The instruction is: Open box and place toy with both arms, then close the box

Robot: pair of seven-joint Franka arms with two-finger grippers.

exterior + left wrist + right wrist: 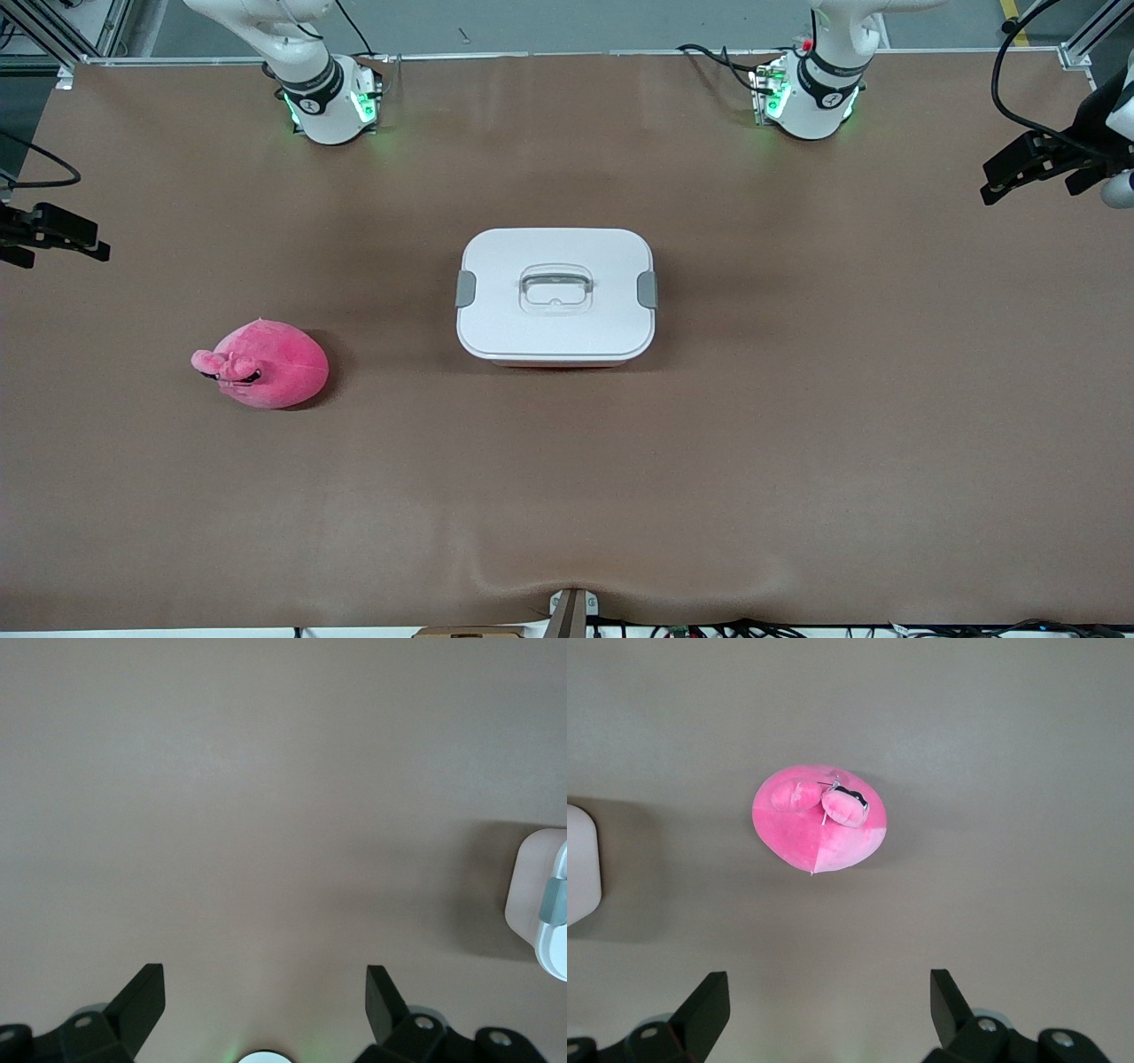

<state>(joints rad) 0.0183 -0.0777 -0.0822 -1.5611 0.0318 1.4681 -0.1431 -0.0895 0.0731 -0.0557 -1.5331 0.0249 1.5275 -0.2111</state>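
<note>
With the box (pixel 555 297) shut and clipped at mid-table and the toy (pixel 264 364) lying beside it toward the right arm's end, left gripper (pixel 266 997) and right gripper (pixel 829 1001) hang empty, jaws spread, presumably readying an approach

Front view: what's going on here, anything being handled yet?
Nothing is held yet. The box sits mid-table with its white lid on. The toy lies on the table toward the right arm's end, slightly nearer the front camera than the box. The left gripper hangs open over bare table at its end; the right gripper hangs open at its own end, the toy in its wrist view.
</note>
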